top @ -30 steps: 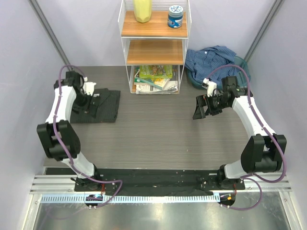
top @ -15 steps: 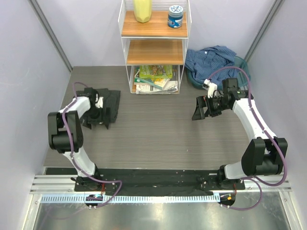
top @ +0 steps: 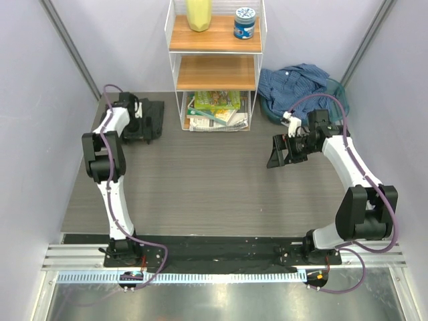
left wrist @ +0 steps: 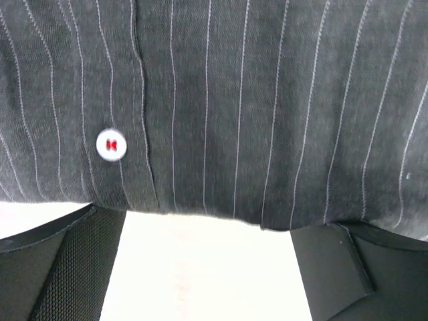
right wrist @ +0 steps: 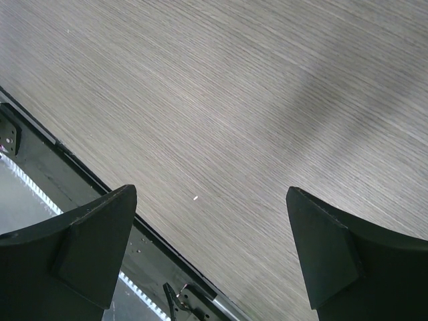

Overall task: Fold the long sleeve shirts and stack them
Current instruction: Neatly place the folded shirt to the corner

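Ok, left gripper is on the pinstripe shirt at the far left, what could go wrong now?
The left gripper is open against the pinstripe shirt with its arm stretched far, so a push may bunch it. The blue shirt lies crumpled at the green bin; it could snag when the right gripper pulls it.

Left arm (top: pixel 107 144): stretched far out from its base at the lower left, up to the upper left of the top view, elbow bent partway along.
Left pincer (top: pixel 137 115): at the far end of that reach, pointing down; in the wrist view (left wrist: pixel 214 227) its fingers (left wrist: pixel 60 267) sit wide apart in the lower corners.
Right arm (top: pixel 348 157): rises from the lower right, folds at the elbow, forearm angled up and leftward to the right middle.
Right pincer (top: pixel 276 154): tilted down and leftward; in the wrist view (right wrist: pixel 210 200) its fingers (right wrist: pixel 73 247) are spread wide with nothing between them.
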